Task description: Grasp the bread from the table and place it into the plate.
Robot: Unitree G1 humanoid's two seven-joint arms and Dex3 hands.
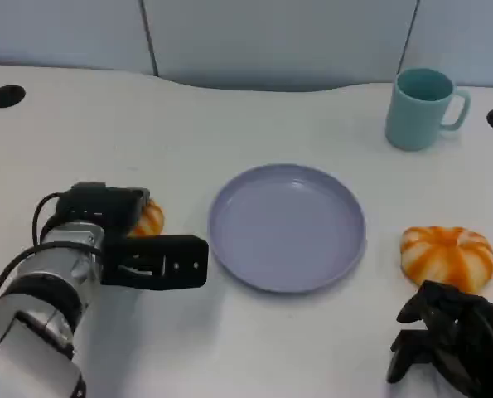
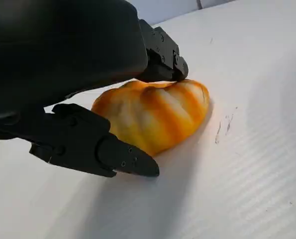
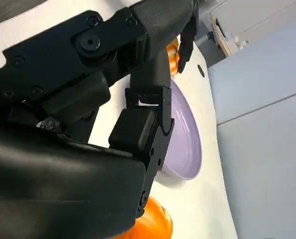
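The left hand [image 2: 133,119] is bracketing, not yet gripping, a soft-looking, light orange-and-white striped bread roll [image 2: 155,117] lying on the white table [image 1: 229,332]; it probably wants a gentle hold across its sides. A second roll [image 1: 447,255] is lying just beyond the loosely curled, empty right hand [image 1: 449,340], with one lavender plate [image 1: 287,225] between the hands and one teal mug [image 1: 420,108] far beyond.

Bare table [image 1: 254,116] all round the plate [image 1: 229,249]; its dish is free. Mug [image 1: 418,108] sits well apart at the far right, off both routes. 2 breads flank the plate: left one [image 1: 150,220] under left hand [image 1: 142,245], right one [image 1: 447,255] just beyond right hand [image 1: 449,336].
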